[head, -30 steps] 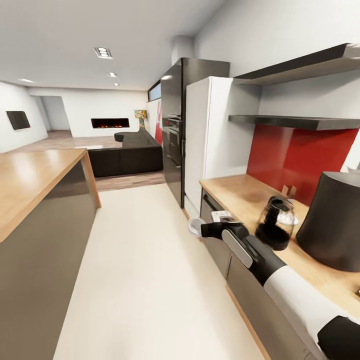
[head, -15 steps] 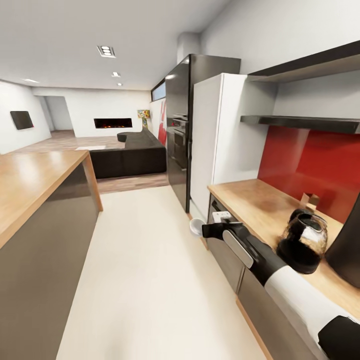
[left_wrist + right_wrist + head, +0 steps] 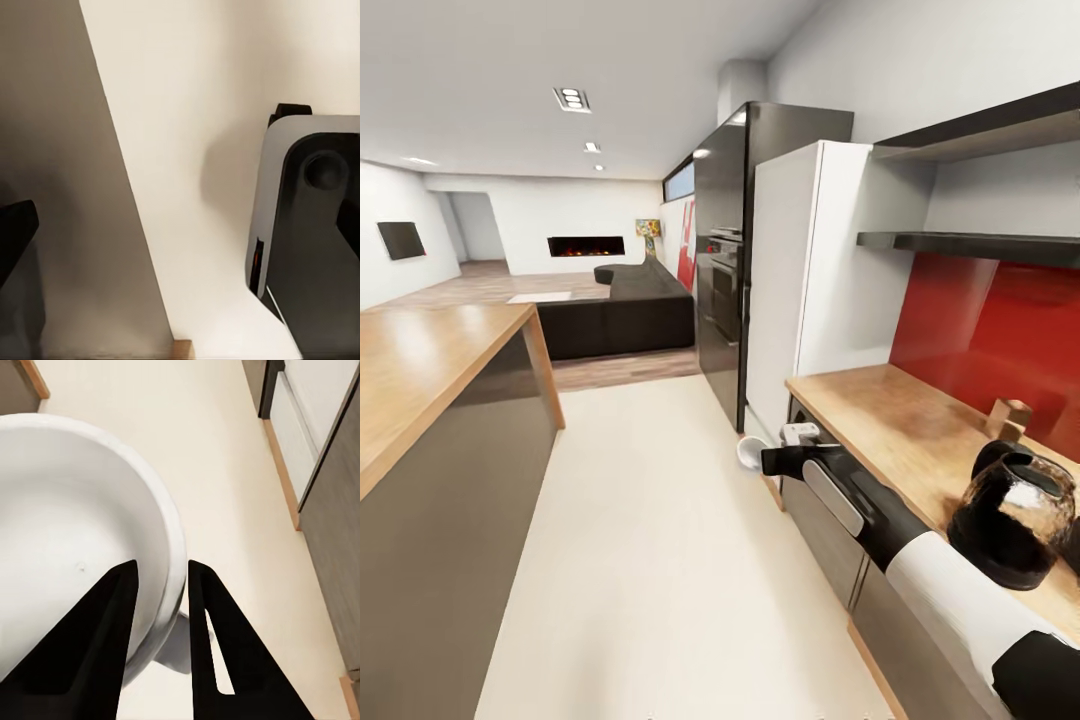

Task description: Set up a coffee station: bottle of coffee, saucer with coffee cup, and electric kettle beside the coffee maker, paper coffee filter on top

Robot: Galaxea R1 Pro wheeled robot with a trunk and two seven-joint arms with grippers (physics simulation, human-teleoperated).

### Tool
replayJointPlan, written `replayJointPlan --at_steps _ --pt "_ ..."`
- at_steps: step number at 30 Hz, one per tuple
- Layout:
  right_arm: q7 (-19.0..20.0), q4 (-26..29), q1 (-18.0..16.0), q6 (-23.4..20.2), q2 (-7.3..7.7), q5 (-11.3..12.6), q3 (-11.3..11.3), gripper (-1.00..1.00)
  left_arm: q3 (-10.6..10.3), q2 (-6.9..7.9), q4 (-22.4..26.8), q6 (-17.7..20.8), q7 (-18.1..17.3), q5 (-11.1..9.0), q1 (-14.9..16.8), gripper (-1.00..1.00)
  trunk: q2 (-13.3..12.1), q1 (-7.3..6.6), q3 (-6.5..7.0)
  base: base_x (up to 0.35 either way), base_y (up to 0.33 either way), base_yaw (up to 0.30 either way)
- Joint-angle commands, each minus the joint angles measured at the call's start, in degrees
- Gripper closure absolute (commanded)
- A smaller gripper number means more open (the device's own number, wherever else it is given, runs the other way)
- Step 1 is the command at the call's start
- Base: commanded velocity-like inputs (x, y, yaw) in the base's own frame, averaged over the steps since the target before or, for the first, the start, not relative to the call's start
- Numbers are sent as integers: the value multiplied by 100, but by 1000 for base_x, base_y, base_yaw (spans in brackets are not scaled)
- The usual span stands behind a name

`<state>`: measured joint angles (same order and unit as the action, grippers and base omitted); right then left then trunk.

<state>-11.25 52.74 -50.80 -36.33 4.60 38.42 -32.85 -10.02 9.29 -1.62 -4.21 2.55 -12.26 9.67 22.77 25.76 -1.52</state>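
Your view has swung left; the electric kettle [image 3: 1015, 520] sits nearer the frame's edge. Right tool [image 3: 160, 585] pinches the coffee cup [image 3: 75, 547] rim thinly; jolts could drop it.

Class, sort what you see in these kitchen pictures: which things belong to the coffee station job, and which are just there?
Belongs to the job:
- cup, its wall gripped by the right gripper
- kettle, standing on the countertop

Just there:
- fridge
- oven tower
- sofa
- fireplace
- island
- wall shelves
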Motion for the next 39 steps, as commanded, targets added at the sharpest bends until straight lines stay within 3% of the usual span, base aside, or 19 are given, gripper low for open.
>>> replayJointPlan --at_steps 1,12,31,39 --pt "-44 8 -9 -5 6 69 -22 100 -48 -1 -16 -34 4 -50 3 -100 16 3 -13 0 0 0" --pt "-51 1 -9 -5 4 86 -28 100 -44 28 -14 -18 12 -58 9 -100 16 3 -13 44 0 0" --pt "-61 43 -9 -5 5 104 -20 100 -45 21 -14 -28 9 -57 9 -100 16 3 -13 321 0 -4" --pt "-61 38 -8 -5 17 104 -12 100 -44 21 -14 -28 9 -57 9 -100 16 3 -13 335 12 -208"
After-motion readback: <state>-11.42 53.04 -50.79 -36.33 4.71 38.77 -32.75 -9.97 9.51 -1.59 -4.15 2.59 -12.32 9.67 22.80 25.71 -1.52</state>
